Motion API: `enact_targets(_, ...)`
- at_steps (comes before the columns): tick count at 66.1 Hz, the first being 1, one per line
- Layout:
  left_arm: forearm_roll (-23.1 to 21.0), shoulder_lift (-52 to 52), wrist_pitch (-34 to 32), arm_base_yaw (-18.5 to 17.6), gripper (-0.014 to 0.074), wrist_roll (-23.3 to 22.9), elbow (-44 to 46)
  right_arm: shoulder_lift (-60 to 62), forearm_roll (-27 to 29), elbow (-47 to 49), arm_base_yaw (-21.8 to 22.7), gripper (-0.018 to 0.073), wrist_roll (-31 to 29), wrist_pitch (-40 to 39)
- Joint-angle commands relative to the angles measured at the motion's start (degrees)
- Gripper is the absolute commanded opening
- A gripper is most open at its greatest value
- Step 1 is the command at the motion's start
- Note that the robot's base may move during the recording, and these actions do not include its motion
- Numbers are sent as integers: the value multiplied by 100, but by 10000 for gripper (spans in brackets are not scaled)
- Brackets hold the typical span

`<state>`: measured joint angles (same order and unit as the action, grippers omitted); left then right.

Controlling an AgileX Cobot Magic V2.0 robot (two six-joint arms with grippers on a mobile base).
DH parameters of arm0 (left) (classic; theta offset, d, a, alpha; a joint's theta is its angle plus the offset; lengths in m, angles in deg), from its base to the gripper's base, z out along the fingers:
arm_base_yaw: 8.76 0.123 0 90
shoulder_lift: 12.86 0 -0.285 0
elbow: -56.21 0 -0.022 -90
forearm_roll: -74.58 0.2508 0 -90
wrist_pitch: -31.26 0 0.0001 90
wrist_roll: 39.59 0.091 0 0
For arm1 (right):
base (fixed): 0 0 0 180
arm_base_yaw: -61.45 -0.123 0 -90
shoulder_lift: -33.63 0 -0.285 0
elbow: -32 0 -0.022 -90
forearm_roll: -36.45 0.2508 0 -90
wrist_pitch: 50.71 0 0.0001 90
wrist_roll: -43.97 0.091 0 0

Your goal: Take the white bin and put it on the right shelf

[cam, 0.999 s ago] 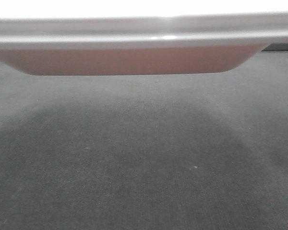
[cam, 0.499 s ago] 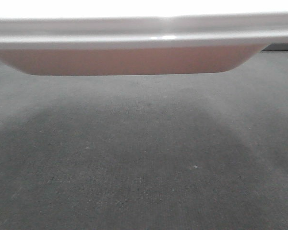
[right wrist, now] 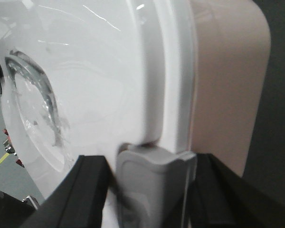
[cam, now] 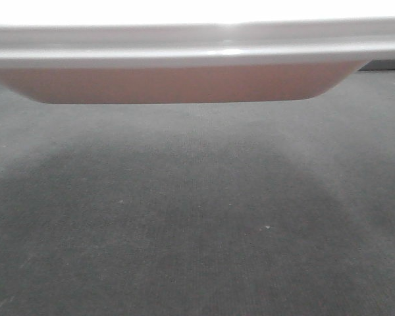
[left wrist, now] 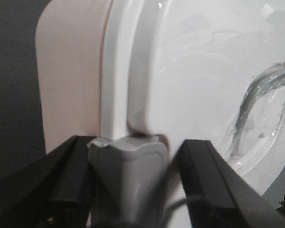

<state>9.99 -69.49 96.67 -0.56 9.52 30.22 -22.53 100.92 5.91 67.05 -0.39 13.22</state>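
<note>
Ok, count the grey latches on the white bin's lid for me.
2. One grey latch sits at the white bin's lid edge inside the left pincer; the other sits likewise inside the right pincer. More may be hidden.

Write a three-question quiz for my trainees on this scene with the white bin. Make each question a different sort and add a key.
1. True or false: the lid of the white bin is blue.
2. In the right wrist view, what sits between the fingers of the right claw? A) a grey latch B) a red cup C) nothing
3. Short answer: in the front view, what colour is the floor below the bin?

Key: 1 false, the lid is white; 2 A; 3 dark grey.
</note>
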Motion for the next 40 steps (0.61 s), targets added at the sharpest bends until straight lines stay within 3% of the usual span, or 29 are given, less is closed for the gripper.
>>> enact_targets(1, -1022, 86, 980, -112, 220, 63, 201, 100, 1253, 166, -82, 327, -81, 718)
enact_targets(40, -1022, 86, 980, -112, 220, 63, 201, 87, 1253, 166, -82, 327, -81, 718)
